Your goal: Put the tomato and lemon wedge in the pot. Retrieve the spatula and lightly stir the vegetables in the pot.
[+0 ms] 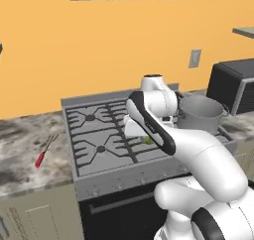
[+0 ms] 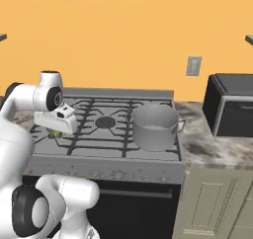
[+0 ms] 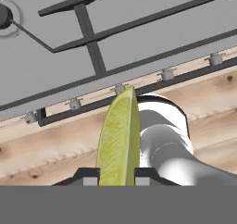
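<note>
As pinched narrowly in the claw (image 3: 117, 179) above the stove front: lemon wedge (image 3: 119, 140), light, slick-skinned, soft-fleshed; best held across its flat faces; pot (image 2: 154, 127) well apart

Item: lemon wedge (image 3: 119, 137), yellow-green, standing upright, being pinched btwn dark fingertips (image 3: 88, 177) of hand (image 3: 116, 177). Bkgd: grey stove top (image 3: 152, 38) w/ black grates (image 3: 88, 28), knobs (image 3: 167, 74) lining front edge, wood floor (image 3: 60, 153) below.
</note>
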